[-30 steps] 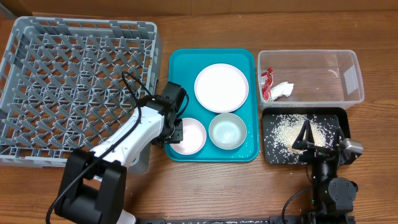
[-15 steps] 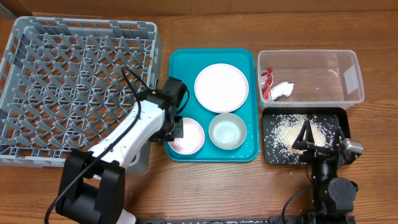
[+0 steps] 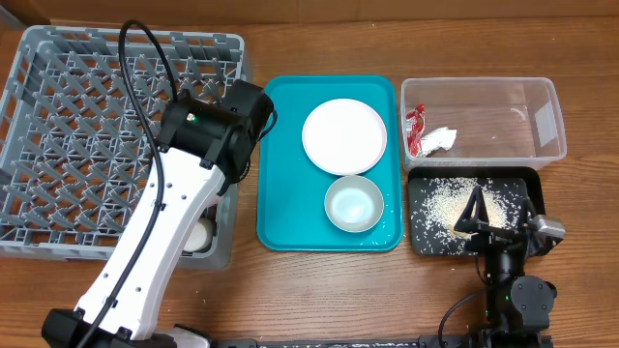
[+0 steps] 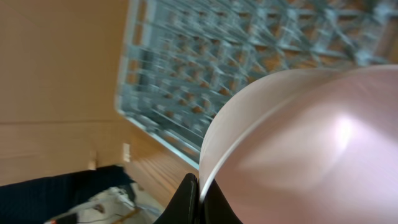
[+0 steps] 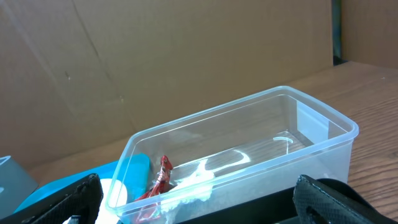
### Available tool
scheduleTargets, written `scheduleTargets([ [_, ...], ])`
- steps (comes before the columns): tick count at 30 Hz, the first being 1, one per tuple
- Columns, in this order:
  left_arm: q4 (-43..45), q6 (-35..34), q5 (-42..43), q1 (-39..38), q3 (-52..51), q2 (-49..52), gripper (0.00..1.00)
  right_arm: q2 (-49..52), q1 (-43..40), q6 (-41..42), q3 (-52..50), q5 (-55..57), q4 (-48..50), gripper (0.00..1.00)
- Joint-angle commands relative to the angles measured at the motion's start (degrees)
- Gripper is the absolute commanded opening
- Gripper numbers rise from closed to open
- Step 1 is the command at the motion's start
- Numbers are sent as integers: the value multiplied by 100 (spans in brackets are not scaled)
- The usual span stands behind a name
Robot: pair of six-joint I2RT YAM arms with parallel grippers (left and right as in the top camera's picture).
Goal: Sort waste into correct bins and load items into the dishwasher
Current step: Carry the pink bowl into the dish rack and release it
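Waste: the red wrapper and the white tissue lay in the clear tub, right of the teal tray. The rice was spread in the black tray, at the teal tray's right front corner. The sorting looked finished.
Rack: the grey rack stood just left of the teal tray. A white dish already sat at its front right corner.
Left gripper: the left gripper was clamped on the rim of the pinkish-white bowl. Two dark fingers showed against that rim in the wrist view.
Bowl in hand: it hung over the right part of the rack, left of the teal tray, and was mostly hidden under the arm from overhead. It did not appear to be set down yet.
Right gripper: the right gripper had its fingers spread wide and held nothing. It was parked over the black tray, right of the teal tray.
Still to load: the white plate lay at the back of the teal tray and the greenish bowl at its front.
Chopsticks: none could be made out in any view.
Progress: roughly halfway, with another dish only now reaching the rack.
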Motion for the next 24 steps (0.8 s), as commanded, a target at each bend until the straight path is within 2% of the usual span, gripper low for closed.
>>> scheduleTargets([
  [1,-22,-592,-1073,46,79,48,4,-50,28,-37,-61,42,39,100],
  [5,-13,-660,-1722,111,-42,133,4,-50,28,-37,-61,39,39,100],
  [7,20,-955,-2098,203,-142,168,4,-50,28,-37,-61,39,39,100],
  [16,820,-1075,-2116,560,-763,649,4,-50,28,-37,-61,42,39,100],
  [22,1287,-1064,-2559,553,-894,1351,4,-50,28,-37,-61,39,39,100],
  [24,1375,-1049,-2667,553,-894,1613,9,-50,28,-37,-61,39,39,100],
])
